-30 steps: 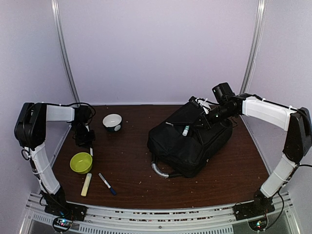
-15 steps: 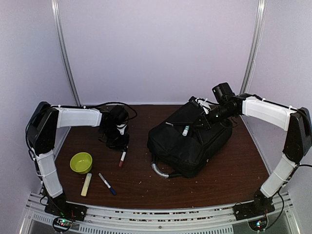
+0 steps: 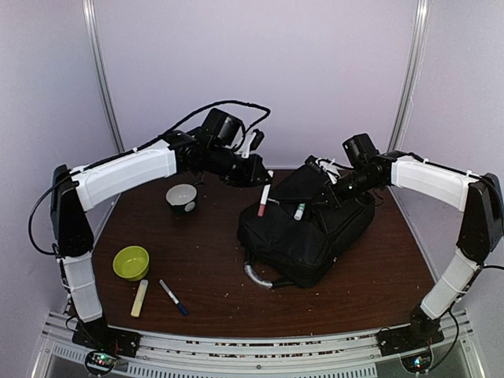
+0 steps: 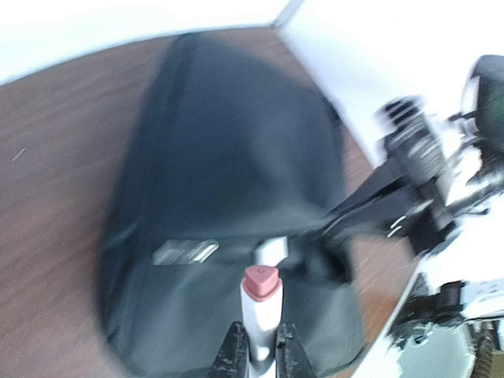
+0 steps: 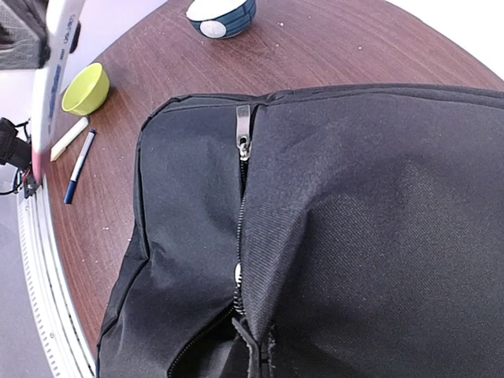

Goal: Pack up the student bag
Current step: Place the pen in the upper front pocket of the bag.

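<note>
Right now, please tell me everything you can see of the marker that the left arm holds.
The marker is a slim white stick with a red cap at its low end. The left pincer is shut on its white body, and it hangs cap down over the left side of the student bag. Whether the cap touches the fabric, I cannot tell.

Green bowl [image 3: 131, 262], white bowl [image 3: 182, 196], blue pen [image 3: 173, 297]

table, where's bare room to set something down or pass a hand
Free: between the green bowl and the student bag, and right of the bag to the table edge. Crowded: near-left corner, yellow stick and blue pen; above the bag, left gripper holding a marker, right gripper.
</note>
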Robot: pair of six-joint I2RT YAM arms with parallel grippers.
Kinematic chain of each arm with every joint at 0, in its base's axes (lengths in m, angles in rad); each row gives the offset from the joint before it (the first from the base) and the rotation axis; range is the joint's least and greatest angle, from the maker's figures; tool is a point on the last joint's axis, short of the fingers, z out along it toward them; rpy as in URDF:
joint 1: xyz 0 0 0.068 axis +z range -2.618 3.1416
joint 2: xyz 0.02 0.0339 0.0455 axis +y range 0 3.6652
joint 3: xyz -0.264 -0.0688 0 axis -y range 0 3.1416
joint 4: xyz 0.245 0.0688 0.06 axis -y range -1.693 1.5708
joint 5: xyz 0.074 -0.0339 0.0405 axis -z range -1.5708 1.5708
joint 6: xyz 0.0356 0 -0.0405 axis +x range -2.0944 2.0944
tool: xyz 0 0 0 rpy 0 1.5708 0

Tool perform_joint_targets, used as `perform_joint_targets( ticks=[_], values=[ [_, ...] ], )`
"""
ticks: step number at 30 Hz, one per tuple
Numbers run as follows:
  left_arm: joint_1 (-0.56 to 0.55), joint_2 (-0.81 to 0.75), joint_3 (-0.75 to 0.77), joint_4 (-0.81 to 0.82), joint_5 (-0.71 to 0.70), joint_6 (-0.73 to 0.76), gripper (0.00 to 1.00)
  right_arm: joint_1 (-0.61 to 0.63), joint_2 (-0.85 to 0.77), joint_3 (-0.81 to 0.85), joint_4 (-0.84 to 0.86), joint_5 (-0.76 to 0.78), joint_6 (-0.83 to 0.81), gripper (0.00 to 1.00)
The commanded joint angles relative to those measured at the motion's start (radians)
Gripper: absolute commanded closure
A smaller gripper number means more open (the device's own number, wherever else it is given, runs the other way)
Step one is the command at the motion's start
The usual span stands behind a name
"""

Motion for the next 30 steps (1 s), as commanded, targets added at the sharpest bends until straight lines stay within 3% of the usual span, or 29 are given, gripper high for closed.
perform_joint_targets(
  ticks=[1,5,23,30],
  values=[
    [-0.027,0.168,0.122,0.073,0.114,-0.078,0.93,0.003,-0.020,0.060,0.045,-0.094,0.029,1.00],
    [-0.063,0.246,0.178,0.073,0.129,-0.117,0.93,0.003,-0.029,0.070,0.046,-0.090,0.038,1.00],
    [-0.110,0.275,0.072,0.078,0.113,-0.209,0.92,0.009,-0.034,0.076,0.054,-0.092,0.048,1.00],
    [-0.089,0.418,0.232,0.050,0.047,-0.237,0.93,0.023,-0.046,0.074,0.046,-0.107,0.049,1.00]
  ],
)
